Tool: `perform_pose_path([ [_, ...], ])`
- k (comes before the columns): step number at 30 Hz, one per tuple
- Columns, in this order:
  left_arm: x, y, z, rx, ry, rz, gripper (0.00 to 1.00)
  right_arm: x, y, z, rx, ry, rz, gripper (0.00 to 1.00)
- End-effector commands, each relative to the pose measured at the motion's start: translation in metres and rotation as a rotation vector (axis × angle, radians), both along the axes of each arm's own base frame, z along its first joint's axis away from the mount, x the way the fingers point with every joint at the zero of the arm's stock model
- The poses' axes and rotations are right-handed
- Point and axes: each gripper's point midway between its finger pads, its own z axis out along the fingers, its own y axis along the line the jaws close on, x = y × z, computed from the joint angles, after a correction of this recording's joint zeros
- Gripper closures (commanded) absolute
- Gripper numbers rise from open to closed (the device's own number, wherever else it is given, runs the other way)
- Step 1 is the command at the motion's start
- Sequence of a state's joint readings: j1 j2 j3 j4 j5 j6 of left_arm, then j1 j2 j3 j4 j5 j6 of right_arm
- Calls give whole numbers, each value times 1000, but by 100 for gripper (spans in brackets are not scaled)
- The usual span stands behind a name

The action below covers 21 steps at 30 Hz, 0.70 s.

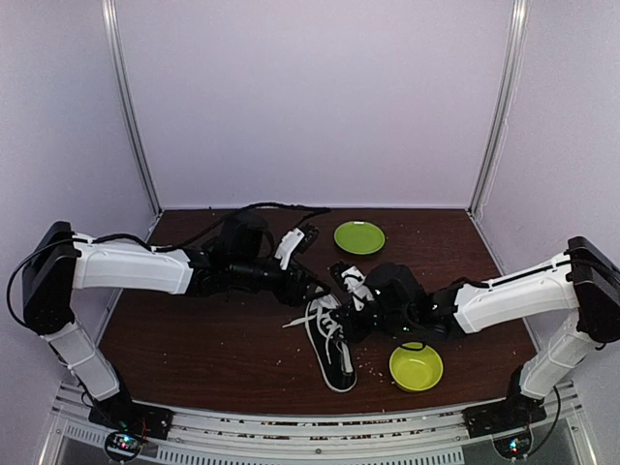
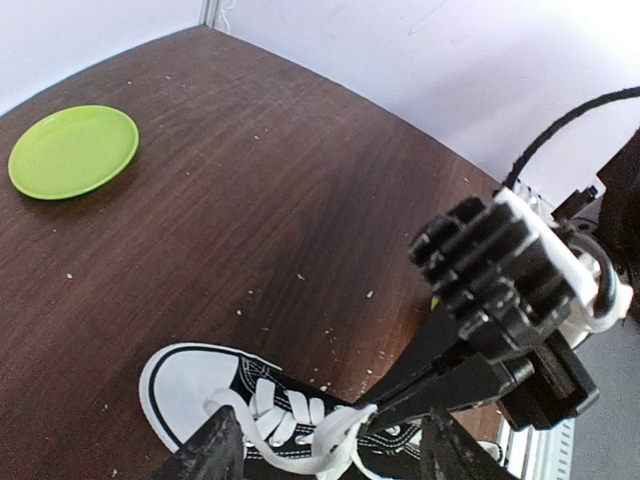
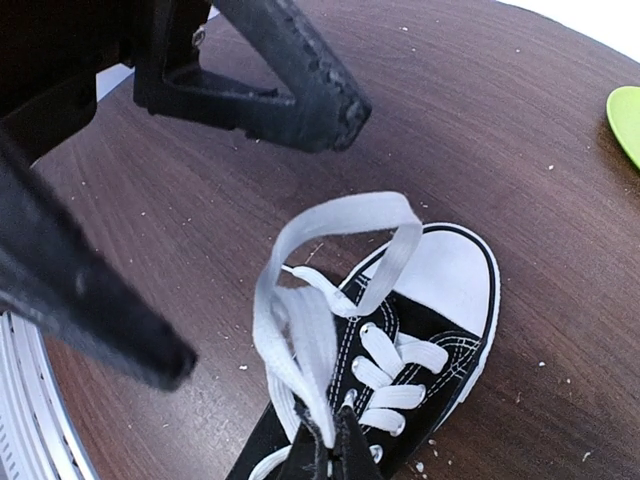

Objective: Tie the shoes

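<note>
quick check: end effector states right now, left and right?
Left end effector: open, holding nothing.
Right end effector: closed, pinching the sneaker's white lace.

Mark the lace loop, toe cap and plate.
lace loop [image 3: 345, 212], right wrist view, top of arch.
toe cap [image 3: 450, 275], right wrist view, white middle.
plate [image 2: 72, 150], left wrist view, bare centre.

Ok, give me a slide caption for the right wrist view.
Right gripper pinching a lace loop above the sneaker.
</note>
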<state>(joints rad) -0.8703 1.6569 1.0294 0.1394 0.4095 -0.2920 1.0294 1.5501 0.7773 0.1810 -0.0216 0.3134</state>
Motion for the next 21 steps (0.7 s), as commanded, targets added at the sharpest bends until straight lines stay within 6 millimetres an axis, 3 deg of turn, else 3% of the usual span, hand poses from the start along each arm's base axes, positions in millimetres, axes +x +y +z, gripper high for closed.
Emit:
perform_pose_path([
  [1, -14, -8, 6, -72, 5, -96, 37, 7, 0, 17, 76, -22, -38, 100],
  [7, -15, -8, -14, -33, 46, -100, 39, 5, 3, 17, 96, -16, -21, 100],
  [13, -8, -12, -32, 22, 59, -89, 49, 2, 5, 18, 112, -9, -3, 100],
  [16, -6, -13, -34, 22, 60, -85, 65, 2, 5, 18, 111, -8, 0, 100],
  [17, -5, -12, -34, 24, 60, -79, 79, 2, 4, 17, 111, -8, -1, 100],
  [19, -3, -10, -32, 25, 52, -59, 95, 2, 3, 16, 103, -8, -1, 100],
  [21, -1, -6, -31, 20, 43, -30, 100, 2, 2, 15, 95, -6, 4, 92],
])
